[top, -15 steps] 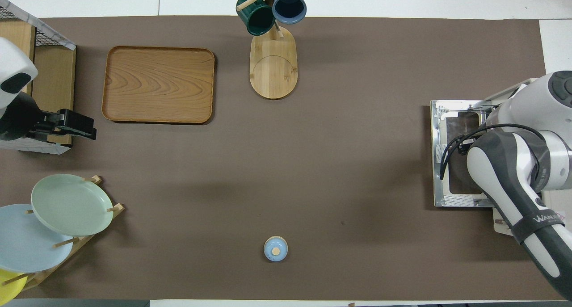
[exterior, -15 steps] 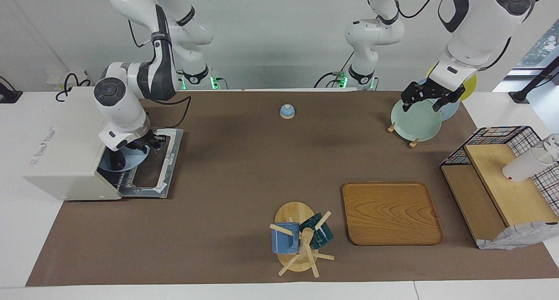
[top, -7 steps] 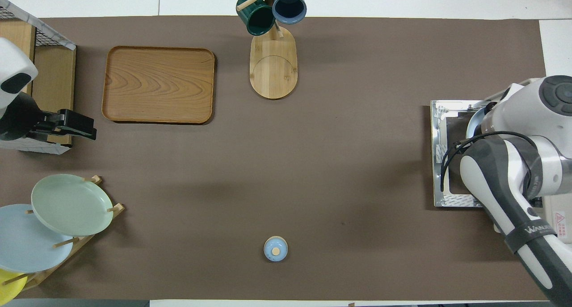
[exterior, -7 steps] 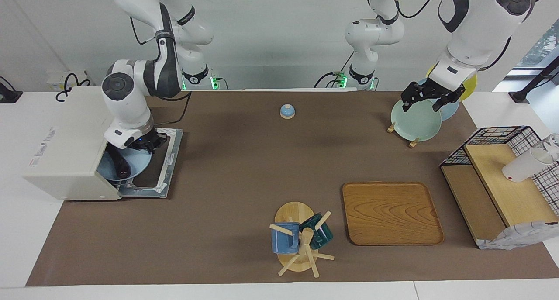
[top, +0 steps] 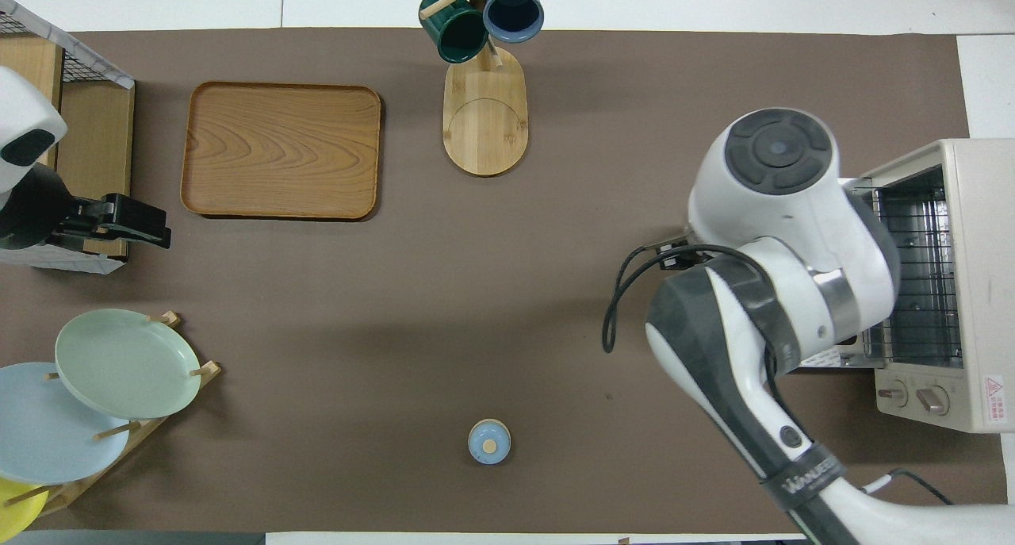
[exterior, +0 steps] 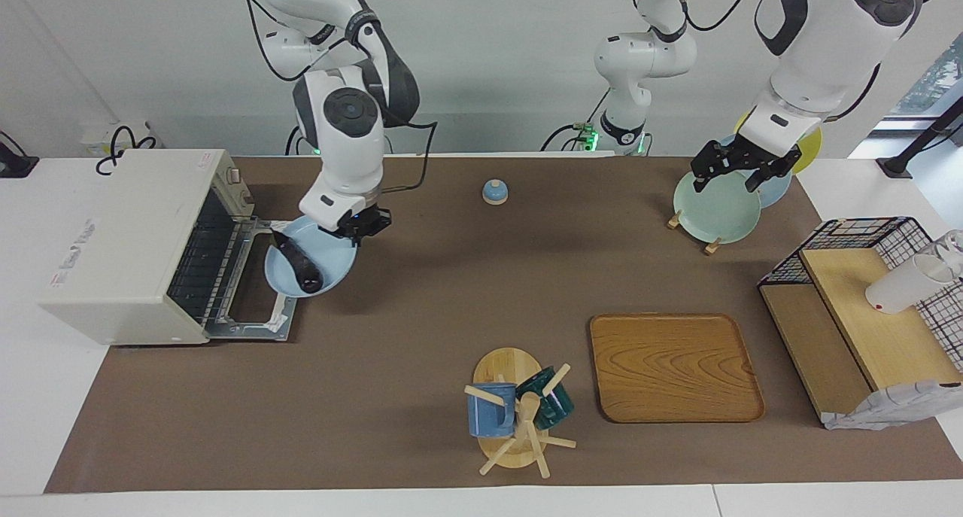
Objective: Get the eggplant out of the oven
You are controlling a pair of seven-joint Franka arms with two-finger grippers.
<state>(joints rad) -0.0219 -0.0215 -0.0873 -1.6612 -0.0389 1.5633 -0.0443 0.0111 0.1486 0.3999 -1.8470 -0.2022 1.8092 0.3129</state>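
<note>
Gripping the rim of a light blue plate (exterior: 320, 265), your right tool (exterior: 363, 226) held it over the oven (exterior: 120, 238) door (exterior: 252, 306), the eggplant (exterior: 297, 265) lying on it outside the oven. Your left tool (exterior: 741, 169) waited over the plate rack, fingers spread.

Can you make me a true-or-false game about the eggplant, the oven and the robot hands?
1. The eggplant lies on a blue plate. True.
2. The blue plate is inside the oven. False: the right gripper holds it up in front of the oven.
3. The oven door is shut. False: it is open.
4. Two mugs hang on a wooden stand. True.
5. The left gripper holds a mug. False: it holds nothing, up by the plate rack.
</note>
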